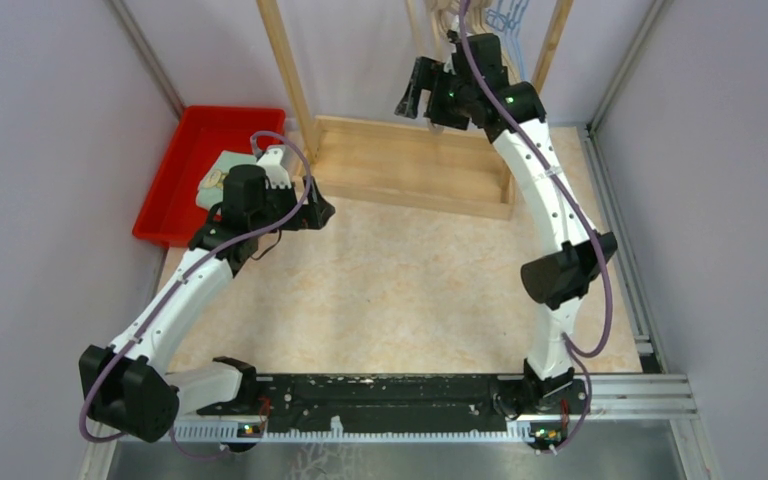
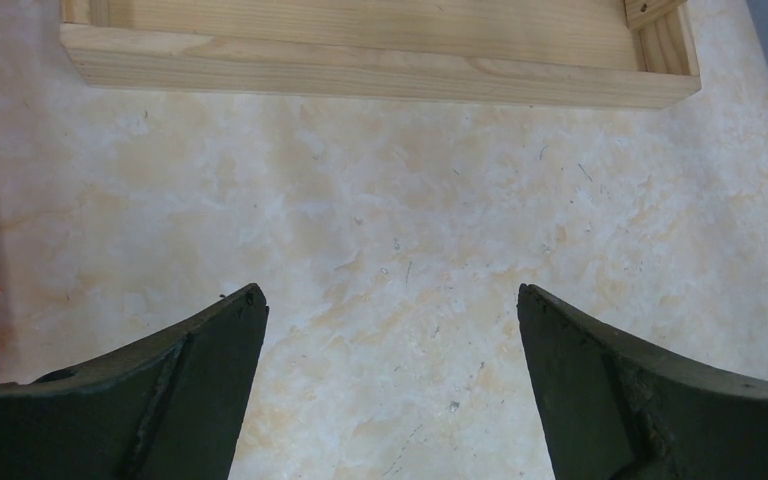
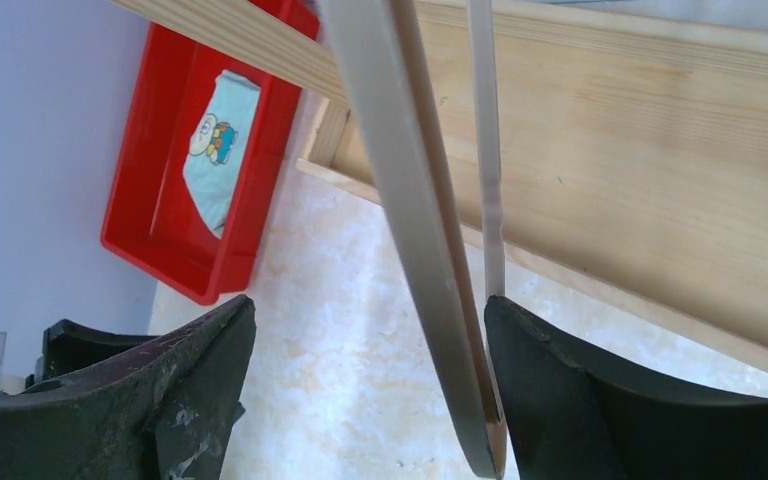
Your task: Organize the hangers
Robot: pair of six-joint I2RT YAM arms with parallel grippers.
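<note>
At the far right of the wooden rack, the right gripper is up among the hung hangers: beige ones, with light-blue wire hangers just beside them. The step in hand looks like letting go of one beige hanger. The fingers are spread, with the hanger's arm between them, close against one finger and not pinched. The next move probably calls for drawing the open fingers clear, leaving the hanger on the rack. The left gripper hovers over the table, fingers spread wide, holding nothing.

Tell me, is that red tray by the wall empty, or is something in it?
Not empty. The right wrist view shows a pale cloth with a cartoon print lying inside the red tray.
</note>
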